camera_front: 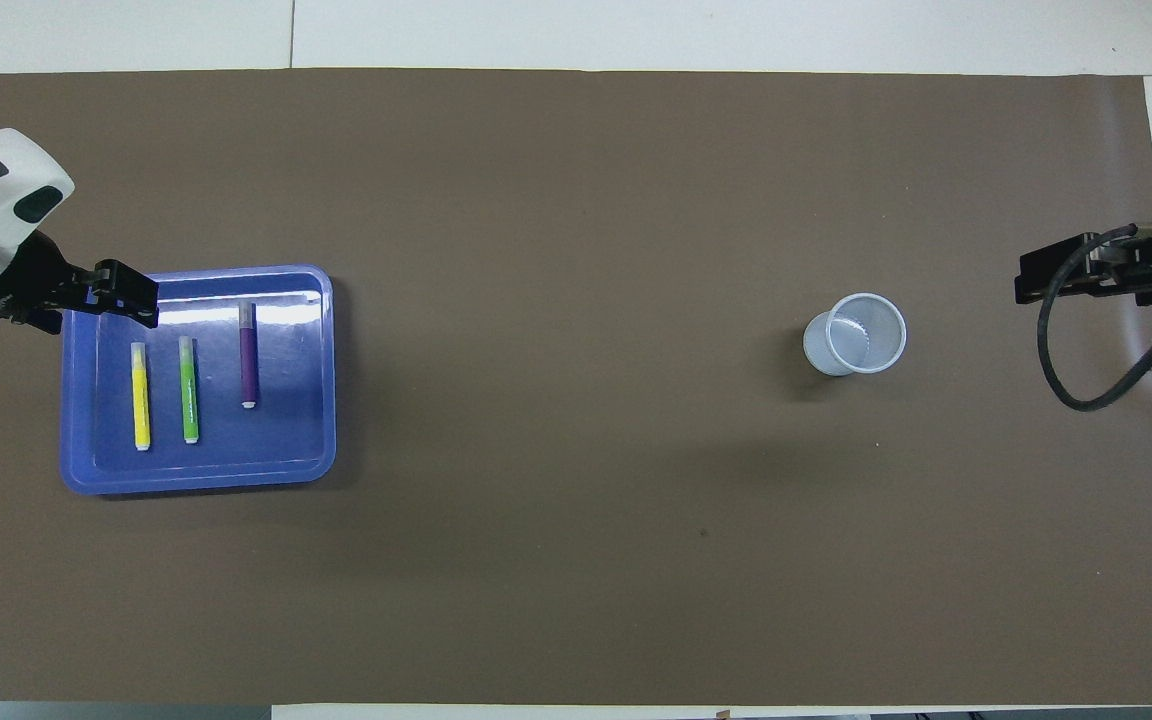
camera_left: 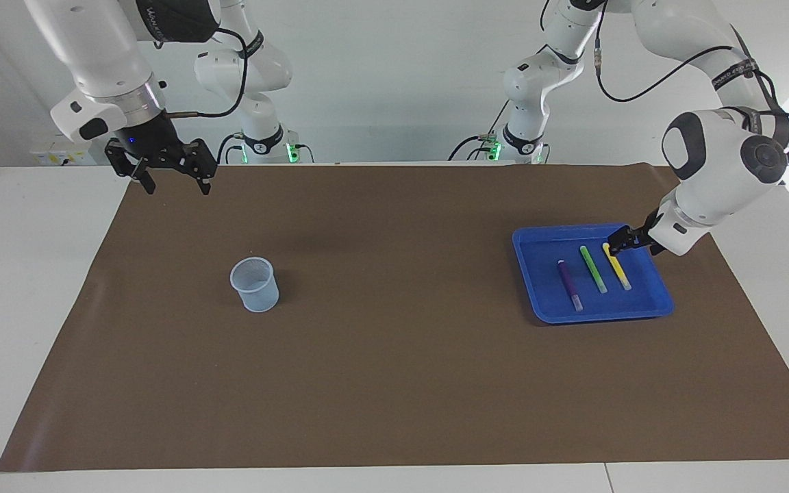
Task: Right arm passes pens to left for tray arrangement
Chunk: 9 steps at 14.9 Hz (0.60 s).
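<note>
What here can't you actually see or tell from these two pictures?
- Overhead view: the right pincer shows only as a black bar, with its cable across it.
- Facing view: the cup hides its own inside.
- Both views: any print on the pens in the tray is too small.

My right arm [camera_left: 103, 55] is glossy white with a black printed sleeve, a silver ring at the wrist, and a small blue light just above my black right gripper [camera_left: 172, 181]; a black cable loops off beside it. My left arm [camera_left: 716, 164] is white too, with dark round joint caps, a black lettered band, thin black cables, and a black left gripper [camera_left: 624, 241].
</note>
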Tool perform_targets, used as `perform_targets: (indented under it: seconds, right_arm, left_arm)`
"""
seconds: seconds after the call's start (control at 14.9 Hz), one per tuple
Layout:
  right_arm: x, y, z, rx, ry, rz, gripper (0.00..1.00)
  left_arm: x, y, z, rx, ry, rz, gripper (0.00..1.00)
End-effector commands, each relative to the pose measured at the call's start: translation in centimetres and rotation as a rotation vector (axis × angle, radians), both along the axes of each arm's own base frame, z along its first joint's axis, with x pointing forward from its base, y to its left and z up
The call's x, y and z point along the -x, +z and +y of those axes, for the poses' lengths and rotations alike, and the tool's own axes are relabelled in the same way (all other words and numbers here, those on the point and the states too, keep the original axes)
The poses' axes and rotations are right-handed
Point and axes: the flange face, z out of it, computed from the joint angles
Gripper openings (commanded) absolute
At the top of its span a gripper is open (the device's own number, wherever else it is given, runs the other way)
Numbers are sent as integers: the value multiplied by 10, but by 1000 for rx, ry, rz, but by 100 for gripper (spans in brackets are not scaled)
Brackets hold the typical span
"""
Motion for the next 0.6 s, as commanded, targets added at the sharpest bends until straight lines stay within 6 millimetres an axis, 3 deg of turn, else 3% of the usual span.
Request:
perform_targets:
  seconds: [0.0,0.13,0.27,0.4,0.54]
  right_arm:
    - [4,3,-3,-6,1,12,100]
    - [4,3,-3,-3,0,12,100]
    - [4,3,-3,-3,1,11,100]
    - [4,3,-3,-6,1,5,100]
    - [4,2,-4,-8,-2,8,100]
  left_arm:
    - [31,33,-13,12,26,48,100]
    - [50,64,-26,7,15,65,100]
    - [60,78,-35,-11,-4,69,100]
    - [59,109,-32,0,-1,37,100]
    - [53,119,-37,3,-12,27,100]
